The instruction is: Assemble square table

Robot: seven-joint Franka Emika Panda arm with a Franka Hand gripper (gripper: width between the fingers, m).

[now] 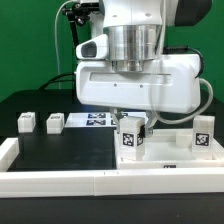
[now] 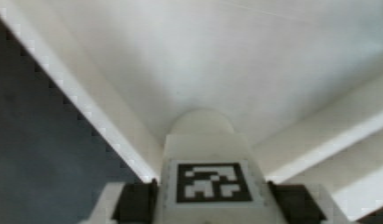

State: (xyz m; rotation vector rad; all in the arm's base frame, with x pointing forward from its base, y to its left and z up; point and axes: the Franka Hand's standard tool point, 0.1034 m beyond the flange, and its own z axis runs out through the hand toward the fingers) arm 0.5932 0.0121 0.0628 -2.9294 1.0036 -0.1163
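My gripper [image 1: 132, 128] is shut on a small white post [image 1: 132, 139] with a black-and-white tag and holds it upright over the large white square slab [image 1: 172, 153] at the exterior view's front right. In the wrist view the post [image 2: 209, 160] sits between the two dark fingers [image 2: 138, 200] of the gripper [image 2: 213, 202], with the slab's white face [image 2: 188, 70] below. I cannot tell if the post touches the slab. Another tagged post [image 1: 203, 132] stands at the slab's right. Two more posts [image 1: 26, 122] [image 1: 53, 123] lie on the black surface at the left.
The marker board [image 1: 92, 120] lies behind the gripper on the black table [image 1: 60, 150]. A long white rail [image 1: 60, 181] edges the front and left of the black surface. The arm's wide white body hides the area behind the slab.
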